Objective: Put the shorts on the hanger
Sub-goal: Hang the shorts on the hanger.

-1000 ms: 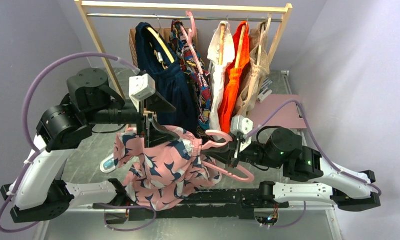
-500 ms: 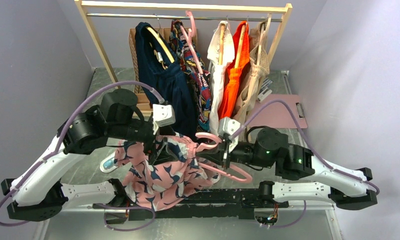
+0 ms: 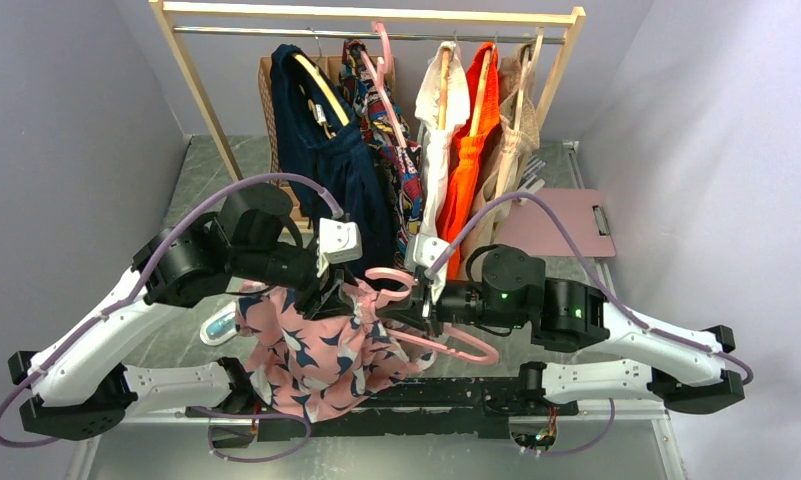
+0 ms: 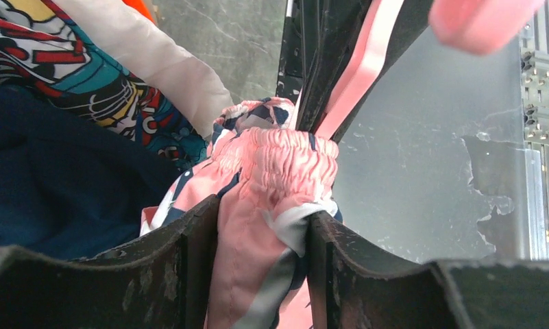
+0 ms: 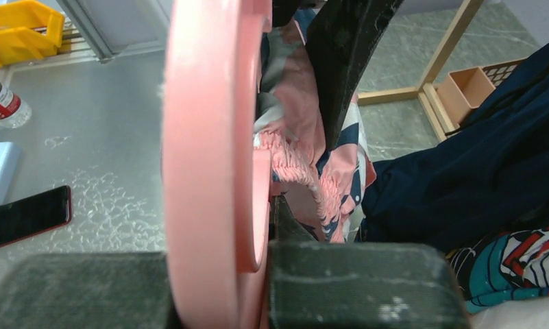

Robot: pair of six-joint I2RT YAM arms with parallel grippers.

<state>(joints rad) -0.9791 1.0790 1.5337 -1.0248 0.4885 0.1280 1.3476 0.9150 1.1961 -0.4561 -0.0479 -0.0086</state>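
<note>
The pink shorts [image 3: 316, 350] with navy and white print hang in front of the arm bases, their gathered waistband [image 4: 285, 157] bunched up by the pale-pink hanger [image 3: 456, 345]. My left gripper [image 3: 341, 295] is at the waistband. In the left wrist view the fabric fills the gap of my left gripper [image 4: 261, 219] and touches both fingers. My right gripper [image 3: 421, 305] is shut on the hanger [image 5: 203, 137], which stands edge-on through my right gripper [image 5: 220, 253], with the shorts [image 5: 306, 137] just behind it. The hanger's arm [image 4: 367, 62] runs down to the waistband.
A wooden clothes rack [image 3: 376, 15] stands behind with a navy garment [image 3: 336, 170], a multicolour one [image 3: 406, 180] and an orange one [image 3: 471, 150] close to both grippers. A pink clipboard [image 3: 561, 225] lies at the right. A phone [image 5: 25, 216] and yellow bins [image 5: 21, 20] show beyond.
My left arm came down to the waistband, and its jaws closed onto the fabric. My right arm carried the hanger leftward toward the shorts.
</note>
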